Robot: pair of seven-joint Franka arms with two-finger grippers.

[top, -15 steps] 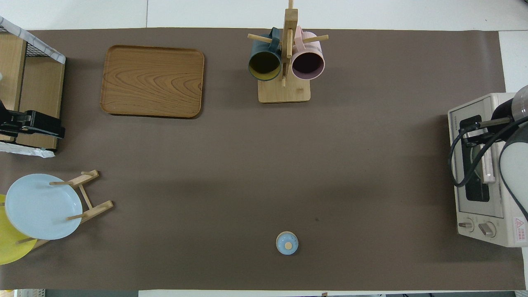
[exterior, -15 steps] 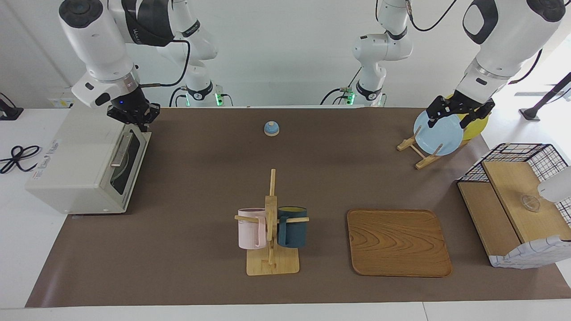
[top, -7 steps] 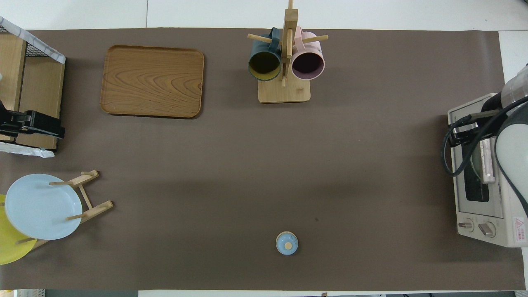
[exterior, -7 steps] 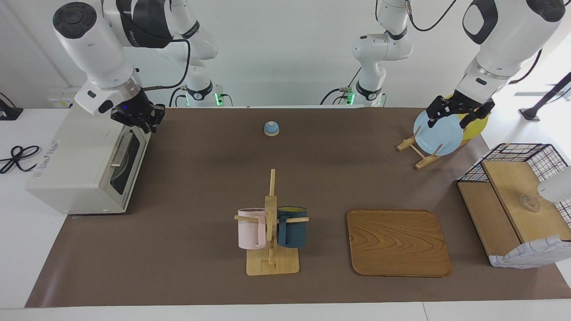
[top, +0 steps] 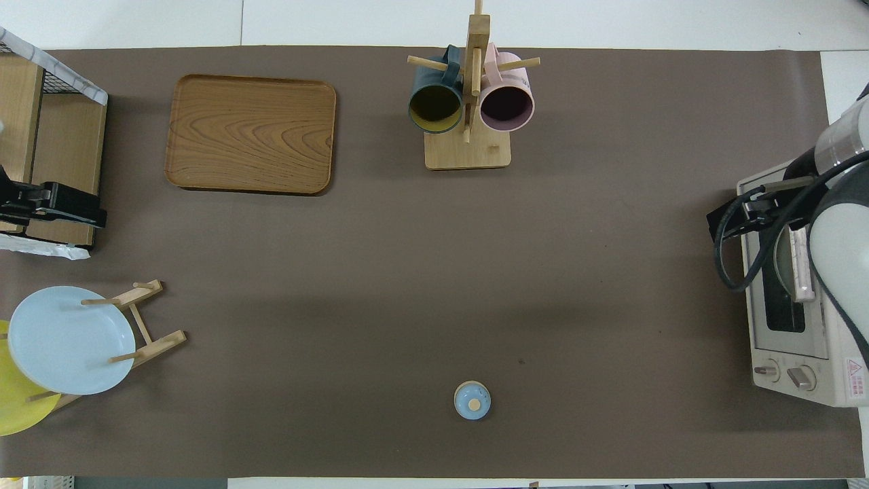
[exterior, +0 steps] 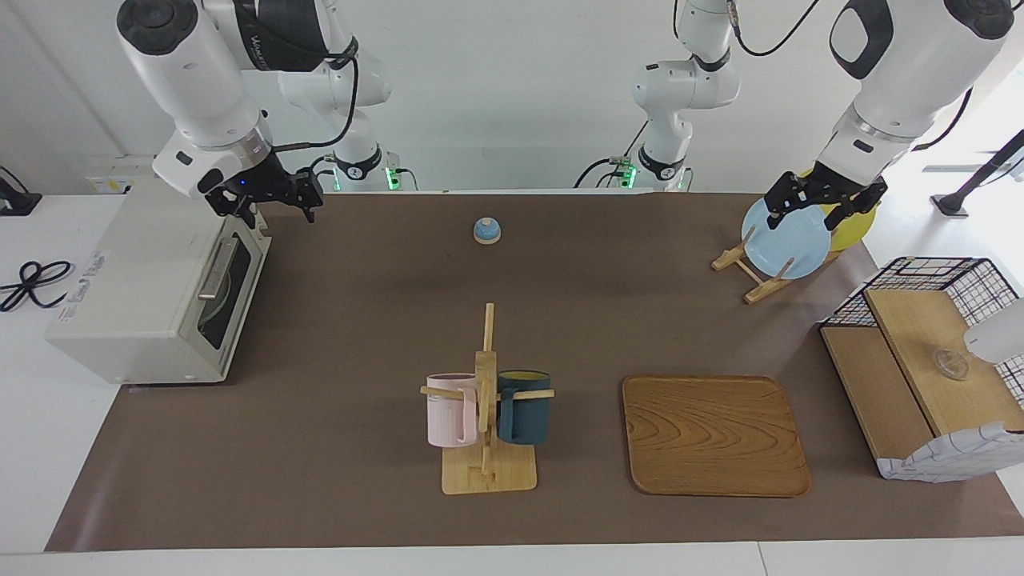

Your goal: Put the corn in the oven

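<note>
Cream oven [exterior: 152, 296], door shut, under right gripper [exterior: 272, 204], open & empty; left gripper [exterior: 824, 210] open near blue plate [exterior: 788, 240].

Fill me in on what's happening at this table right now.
The right gripper hangs open over the top corner of the toaster oven, holding nothing; the oven door is shut. No corn is visible anywhere. The left gripper waits, open, near the blue plate in its wooden rack.
</note>
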